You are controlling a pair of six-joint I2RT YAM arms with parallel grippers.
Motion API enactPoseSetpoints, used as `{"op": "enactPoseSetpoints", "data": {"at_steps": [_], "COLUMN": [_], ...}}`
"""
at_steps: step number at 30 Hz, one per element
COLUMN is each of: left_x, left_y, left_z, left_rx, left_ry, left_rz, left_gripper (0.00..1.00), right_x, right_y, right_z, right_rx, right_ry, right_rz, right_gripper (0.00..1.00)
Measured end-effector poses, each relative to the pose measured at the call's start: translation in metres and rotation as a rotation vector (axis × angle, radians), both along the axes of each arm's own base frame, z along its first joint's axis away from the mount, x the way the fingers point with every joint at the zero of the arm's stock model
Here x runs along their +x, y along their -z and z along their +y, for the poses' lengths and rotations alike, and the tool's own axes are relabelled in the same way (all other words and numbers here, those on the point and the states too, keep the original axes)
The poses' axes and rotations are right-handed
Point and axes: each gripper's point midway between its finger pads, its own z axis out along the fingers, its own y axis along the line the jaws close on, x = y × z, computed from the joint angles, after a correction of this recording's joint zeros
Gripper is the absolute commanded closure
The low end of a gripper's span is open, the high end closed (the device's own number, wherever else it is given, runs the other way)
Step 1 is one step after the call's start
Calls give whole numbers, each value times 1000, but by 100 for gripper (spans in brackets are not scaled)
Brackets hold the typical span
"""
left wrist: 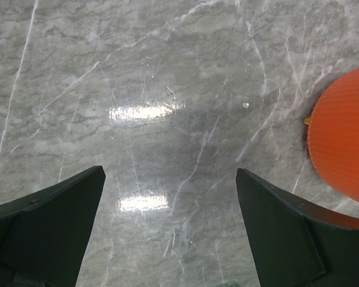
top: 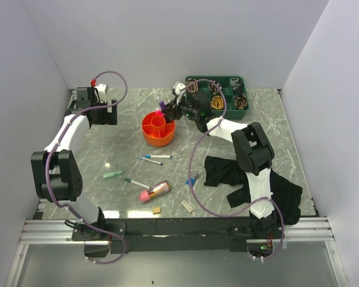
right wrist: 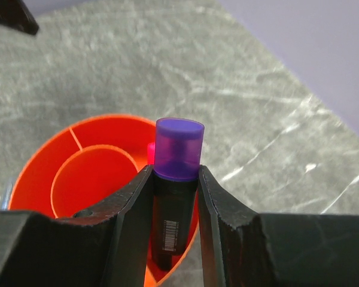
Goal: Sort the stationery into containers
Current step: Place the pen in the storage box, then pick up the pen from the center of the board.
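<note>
My right gripper (top: pixel 169 110) (right wrist: pixel 175 174) is shut on a black highlighter with a purple cap (right wrist: pixel 178 148) (top: pixel 162 107). It holds the highlighter upright over the rim of the round orange organiser (top: pixel 158 130) (right wrist: pixel 94 174). A pink item (right wrist: pixel 150 152) stands inside the organiser. My left gripper (top: pixel 112 113) (left wrist: pixel 169 173) is open and empty over bare table, just left of the organiser (left wrist: pixel 341 137). On the table lie white pens (top: pixel 155 157), a green marker (top: pixel 112 174), a green-capped pen (top: pixel 134 181), a pink tube case (top: pixel 154 191), a blue-capped item (top: pixel 191 180) and two beige erasers (top: pixel 157 210) (top: pixel 186 206).
A green tray of ribbon rolls (top: pixel 217 89) stands at the back behind the right gripper. A black cloth (top: pixel 227 173) lies at the right around the right arm. Walls close in the table on the left, back and right.
</note>
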Motion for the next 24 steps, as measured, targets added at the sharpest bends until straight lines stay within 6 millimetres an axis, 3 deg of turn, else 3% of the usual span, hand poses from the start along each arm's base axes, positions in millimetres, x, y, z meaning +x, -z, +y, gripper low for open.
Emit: {"op": "enactPoseSetpoints", "data": {"at_steps": [3, 5, 9, 14, 17, 20, 24], "left_x": [0, 0, 0, 0, -1, -3, -10], "left_y": [0, 0, -1, -10, -21, -30, -43], "left_z": [-1, -1, -1, -2, -2, -4, -18], "left_rx": [0, 1, 0, 1, 1, -4, -18], "left_ry": [2, 3, 3, 3, 4, 16, 129], "left_rz": [-1, -2, -4, -29, -61, -89, -115], "left_gripper": [1, 0, 1, 1, 1, 1, 1], "right_x": [-3, -6, -11, -27, -35, -37, -44], "right_y": [13, 18, 28, 35, 22, -9, -64], "right_z": [-1, -1, -2, -9, -11, -13, -23], "right_rx": [-41, -64, -110, -142, -141, -121, -91], "right_ry": [-7, -19, -30, -41, -38, -19, 21], "right_rz": [38, 51, 76, 110, 111, 71, -3], "right_gripper": [69, 61, 18, 13, 12, 12, 11]}}
